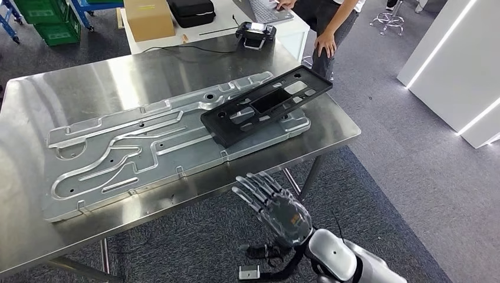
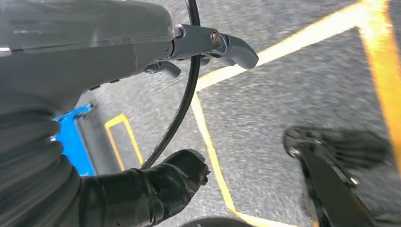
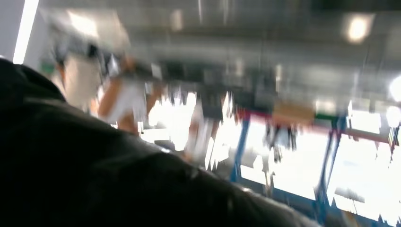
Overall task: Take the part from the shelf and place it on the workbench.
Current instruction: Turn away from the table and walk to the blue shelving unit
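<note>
The black flat part point(image 1: 268, 106), a long frame with cut-outs, lies on the right end of a large silver machined plate point(image 1: 118, 159) on the steel workbench point(image 1: 71, 88); its far end juts past the plate. My right hand point(image 1: 274, 203) hovers below and in front of the bench's near edge with its fingers spread, holding nothing and well clear of the part. In the left wrist view my left hand point(image 2: 142, 52) hangs over grey floor, its thumb point(image 2: 231, 47) and a dark finger point(image 2: 161, 184) apart with a black cable running between them. The right wrist view is blurred.
A black controller point(image 1: 255, 32) sits at the bench's far edge. Behind it stands a white table with a cardboard box point(image 1: 148, 17) and a black case point(image 1: 191, 12). A person point(image 1: 327, 26) stands at the far right corner. Green crates point(image 1: 50, 20) are far left, and white panels point(image 1: 454, 65) are right.
</note>
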Robot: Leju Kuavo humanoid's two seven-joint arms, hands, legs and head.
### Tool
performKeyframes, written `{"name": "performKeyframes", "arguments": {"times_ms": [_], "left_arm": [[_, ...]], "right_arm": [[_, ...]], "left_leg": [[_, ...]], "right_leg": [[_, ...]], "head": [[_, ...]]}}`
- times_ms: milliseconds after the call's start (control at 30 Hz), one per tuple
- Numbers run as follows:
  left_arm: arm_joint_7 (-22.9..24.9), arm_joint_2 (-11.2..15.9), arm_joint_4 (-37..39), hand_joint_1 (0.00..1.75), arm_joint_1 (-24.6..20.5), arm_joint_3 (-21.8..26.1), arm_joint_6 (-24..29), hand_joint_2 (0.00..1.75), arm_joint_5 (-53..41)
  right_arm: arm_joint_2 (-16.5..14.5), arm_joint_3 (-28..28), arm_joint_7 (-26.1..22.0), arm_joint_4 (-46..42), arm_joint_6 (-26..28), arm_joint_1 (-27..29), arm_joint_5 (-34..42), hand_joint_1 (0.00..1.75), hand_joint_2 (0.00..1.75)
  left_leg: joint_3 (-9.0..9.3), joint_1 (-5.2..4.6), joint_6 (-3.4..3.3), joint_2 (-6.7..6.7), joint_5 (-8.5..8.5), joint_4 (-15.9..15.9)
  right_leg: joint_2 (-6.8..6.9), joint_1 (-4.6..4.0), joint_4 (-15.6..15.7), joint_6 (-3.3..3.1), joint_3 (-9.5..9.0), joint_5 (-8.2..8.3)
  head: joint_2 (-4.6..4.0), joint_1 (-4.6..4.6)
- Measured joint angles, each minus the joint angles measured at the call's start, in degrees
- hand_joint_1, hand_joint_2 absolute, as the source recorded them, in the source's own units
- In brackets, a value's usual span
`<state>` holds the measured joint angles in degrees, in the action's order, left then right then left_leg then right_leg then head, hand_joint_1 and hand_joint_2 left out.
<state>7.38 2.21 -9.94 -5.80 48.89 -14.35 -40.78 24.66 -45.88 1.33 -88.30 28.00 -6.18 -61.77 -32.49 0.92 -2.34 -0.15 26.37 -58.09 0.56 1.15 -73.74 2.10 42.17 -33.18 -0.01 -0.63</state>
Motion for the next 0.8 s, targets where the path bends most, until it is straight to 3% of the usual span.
{"name": "performKeyframes", "arguments": {"times_ms": [33,67,100,167,200,233,300,333,367,467,500,533,567,633,700,733,800], "left_arm": [[0.5,0.0,0.0,0.00,0.0,0.2,0.2,1.75,0.4],[1.1,0.0,0.0,0.00,0.0,0.3,0.4,1.75,0.8],[1.5,0.0,-0.1,0.00,0.0,0.5,0.6,1.75,1.2],[2.6,-0.1,-0.1,0.00,-0.1,0.8,1.0,1.75,1.9],[3.0,-0.2,-0.1,0.00,-0.2,1.0,1.3,1.75,2.2],[3.4,-0.3,-0.2,0.00,-0.2,1.2,1.6,1.75,2.4],[3.8,-0.3,-0.3,0.00,-0.2,1.5,1.9,1.75,2.6],[3.9,-0.2,-0.4,0.00,-0.2,1.6,1.9,1.75,2.7],[3.9,-0.2,-0.4,0.00,-0.2,1.6,1.9,1.75,2.7],[4.1,-0.2,-0.4,0.00,-0.2,1.6,2.1,1.75,3.0],[4.2,-0.2,-0.5,0.00,-0.2,1.6,2.2,1.75,3.1],[4.3,-0.2,-0.6,0.00,-0.2,1.6,2.4,1.75,3.2],[4.5,-0.2,-0.6,0.00,-0.3,1.6,2.7,1.75,3.2],[4.8,-0.2,-0.8,0.00,-0.6,1.6,3.0,1.75,3.4],[5.2,-0.2,-1.0,0.00,-1.1,1.6,3.1,1.75,3.6],[5.3,-0.2,-1.1,0.00,-1.4,1.6,3.1,1.75,3.6],[5.6,-0.2,-1.1,0.00,-1.5,1.6,3.1,1.75,3.7]], "right_arm": [[-0.2,0.8,0.5,1.0,-0.6,1.7,1.4,0.00,0.00],[-0.6,1.6,0.9,2.4,-1.2,3.1,3.1,0.00,0.00],[-1.2,2.3,1.4,4.0,-1.6,4.0,4.9,0.00,0.00],[-2.6,3.9,2.1,8.5,-2.1,5.1,9.0,0.00,0.00],[-3.5,4.6,2.1,11.2,-2.0,5.3,10.9,0.00,0.00],[-4.4,5.3,1.9,14.1,-1.6,5.4,12.4,0.00,0.00],[-6.1,6.2,1.2,19.4,-0.9,5.5,14.0,0.00,0.87],[-6.9,6.4,1.2,21.6,-0.9,5.5,14.5,0.00,1.31],[-7.7,6.7,1.5,23.7,-1.1,5.4,15.3,0.00,1.75],[-10.7,8.7,2.6,32.2,-1.6,4.9,18.8,0.00,1.75],[-11.7,9.7,2.4,36.2,-1.4,4.6,20.0,0.00,1.75],[-12.7,10.8,2.1,40.7,-1.1,4.2,21.2,0.00,1.75],[-13.6,12.0,1.8,45.1,-1.0,3.7,22.4,0.00,1.75],[-14.8,14.5,1.7,53.2,-1.1,3.1,24.3,0.00,1.75],[-15.5,16.4,2.5,59.4,-2.4,2.8,25.8,0.00,1.75],[-15.7,17.2,3.0,62.1,-3.4,2.8,26.5,0.00,1.75],[-16.1,18.6,3.9,66.3,-5.2,2.8,27.5,0.00,1.75]], "left_leg": [[-0.93,-0.13,0.03,-0.04,-0.61,-0.1],[-1.78,-0.26,0.11,-0.09,-1.17,-0.2],[-2.51,-0.40,0.22,-0.10,-1.70,-0.3],[-3.41,-0.56,0.61,-0.09,-2.69,-0.3],[-3.47,-0.55,0.92,-0.04,-3.15,-0.2],[-3.43,-0.45,1.30,0.00,-3.58,-0.1],[-3.37,-0.33,2.12,0.03,-4.28,0.3],[-3.66,-0.30,2.43,0.01,-3.67,0.0],[-4.18,-0.30,2.66,-0.01,-2.01,-1.2],[-6.47,-0.22,3.19,-0.03,6.08,-10.0],[-6.84,-0.22,3.38,-0.02,7.24,-13.2],[-6.53,-0.22,3.54,0.00,6.99,-15.0],[-5.36,-0.21,3.65,0.09,5.61,-15.0],[-0.21,-0.24,3.64,1.39,2.97,-9.2],[4.70,-0.64,3.08,3.26,3.52,-1.8],[5.69,-0.89,2.64,3.69,4.26,0.2],[5.38,-1.01,1.55,2.96,3.95,1.1]], "right_leg": [[-0.02,0.00,-1.3,-0.08,-0.59,0.35],[-0.05,-0.05,-0.4,-0.32,-2.24,1.61],[-0.09,-0.17,2.5,-0.74,-4.97,2.94],[-0.21,-0.65,11.0,-1.86,-11.56,3.23],[-0.25,-0.93,14.1,-2.25,-13.73,2.86],[-0.27,-1.19,16.0,-2.52,-14.78,2.44],[-0.18,-1.25,16.9,-2.96,-14.42,3.45],[-0.06,-1.13,17.3,-3.37,-14.00,4.09],[0.10,-0.96,17.7,-3.84,-13.43,4.88],[0.74,-0.96,17.8,-4.54,-11.24,6.84],[1.07,-1.01,17.7,-4.52,-10.40,7.39],[1.51,-1.03,17.4,-4.45,-9.58,7.88],[2.02,-1.02,17.0,-4.33,-8.74,8.27],[3.18,-1.00,15.8,-3.99,-7.18,8.73],[4.41,-1.12,14.6,-3.53,-6.05,9.04],[5.04,-1.16,14.3,-3.23,-5.84,9.26],[5.93,-1.08,14.3,-2.46,-5.80,9.81]], "head": [[0.01,0.00],[0.00,0.01],[0.00,0.01],[0.00,0.05],[0.00,0.02],[0.00,0.00],[-0.01,-0.07],[0.00,-0.03],[0.00,0.03],[0.01,0.19],[0.01,0.19],[0.00,0.20],[0.00,0.20],[0.00,0.20],[0.00,0.15],[0.01,0.10],[0.01,0.03]]}}
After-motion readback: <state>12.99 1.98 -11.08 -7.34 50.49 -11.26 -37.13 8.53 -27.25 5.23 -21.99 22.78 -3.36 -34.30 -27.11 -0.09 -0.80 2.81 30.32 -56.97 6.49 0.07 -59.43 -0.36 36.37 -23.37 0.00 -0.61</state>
